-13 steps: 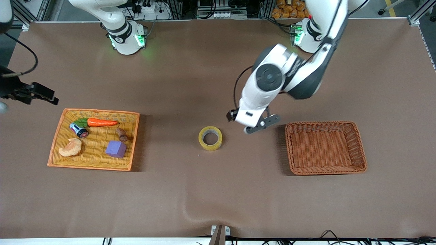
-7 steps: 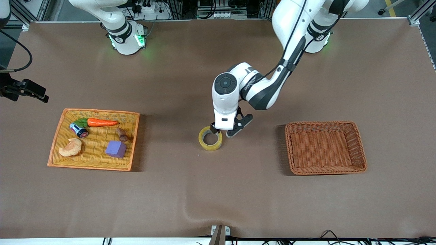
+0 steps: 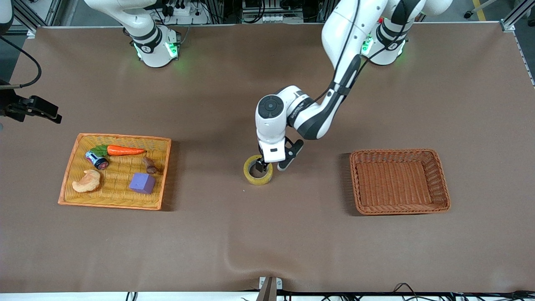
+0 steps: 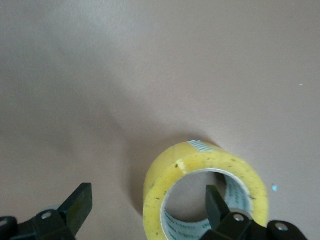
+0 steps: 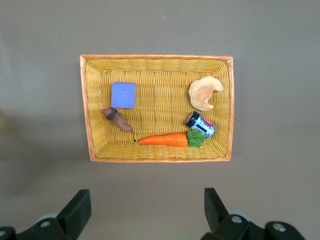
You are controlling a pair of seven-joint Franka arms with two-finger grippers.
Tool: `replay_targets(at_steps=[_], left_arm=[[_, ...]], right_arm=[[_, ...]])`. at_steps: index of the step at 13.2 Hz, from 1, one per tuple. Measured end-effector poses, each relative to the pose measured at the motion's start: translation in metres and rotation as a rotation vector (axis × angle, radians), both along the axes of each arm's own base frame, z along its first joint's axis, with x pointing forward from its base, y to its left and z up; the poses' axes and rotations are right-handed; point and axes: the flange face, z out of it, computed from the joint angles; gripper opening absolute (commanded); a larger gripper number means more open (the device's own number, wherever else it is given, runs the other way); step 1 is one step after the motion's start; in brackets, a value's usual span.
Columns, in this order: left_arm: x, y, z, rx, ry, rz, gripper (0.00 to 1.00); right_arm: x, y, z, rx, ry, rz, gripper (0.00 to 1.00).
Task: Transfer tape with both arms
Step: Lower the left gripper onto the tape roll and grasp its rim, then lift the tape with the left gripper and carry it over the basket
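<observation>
- Since half a second ago, the left gripper point(image 3: 271, 166) has come lower and slightly toward the right arm's end of the table, so one finger now reaches into the hole of the tape point(image 3: 258, 170); a second ago it hung over bare table beside the roll.
- Lying flat on the brown table point(image 3: 267, 242), the tape sits near the middle of the tabletop, well apart from every edge and in the same spot as in both earlier pictures.
- Spread wide, the left gripper's fingers straddle one wall of the ring: one finger point(image 4: 218, 207) stands inside the hole, the other outside the roll, and no squeeze on the wall shows.
- Toward the left arm's end of the table stands a brown wicker basket point(image 3: 443, 184).
- Toward the right arm's end lies a yellow wicker tray point(image 3: 71, 161) holding a carrot point(image 3: 124, 150), a purple cube point(image 3: 142, 183), a croissant point(image 3: 87, 181), a small can point(image 3: 96, 159) and a small brown piece point(image 3: 149, 165).
- Waiting high over the table edge at that end, the right gripper point(image 5: 145, 212) has its fingers parted, gripping nothing.
</observation>
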Motion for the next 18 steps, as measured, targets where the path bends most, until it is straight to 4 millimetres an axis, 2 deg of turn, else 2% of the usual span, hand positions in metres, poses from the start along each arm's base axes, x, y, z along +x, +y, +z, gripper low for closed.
replay_targets(at_steps=[1, 2, 3, 9, 13, 15, 18], left_arm=[[-0.006, -0.005, -0.009, 0.008, -0.004, 0.014, 1.00], [-0.011, -0.008, -0.016, 0.009, -0.007, 0.031, 0.37], [-0.012, -0.010, -0.019, 0.004, -0.010, 0.048, 0.00], [-0.010, -0.013, -0.014, -0.003, -0.030, 0.070, 0.00], [0.000, -0.005, -0.004, 0.098, -0.116, -0.036, 0.00], [0.008, 0.004, 0.021, 0.139, -0.101, -0.091, 0.00], [0.024, 0.034, 0.079, 0.162, -0.073, -0.186, 0.00]], right_arm=[[0.000, -0.002, 0.000, 0.000, 0.001, -0.004, 1.00], [0.000, -0.004, 0.000, 0.005, 0.001, -0.009, 1.00], [-0.001, -0.007, 0.000, 0.015, 0.000, -0.015, 1.00], [0.003, -0.008, 0.003, 0.024, -0.036, -0.017, 1.00], [0.003, -0.007, 0.003, 0.024, -0.037, -0.014, 1.00], [0.003, -0.007, 0.003, 0.024, -0.037, -0.012, 1.00], [0.003, -0.007, 0.005, 0.023, -0.040, -0.002, 1.00]])
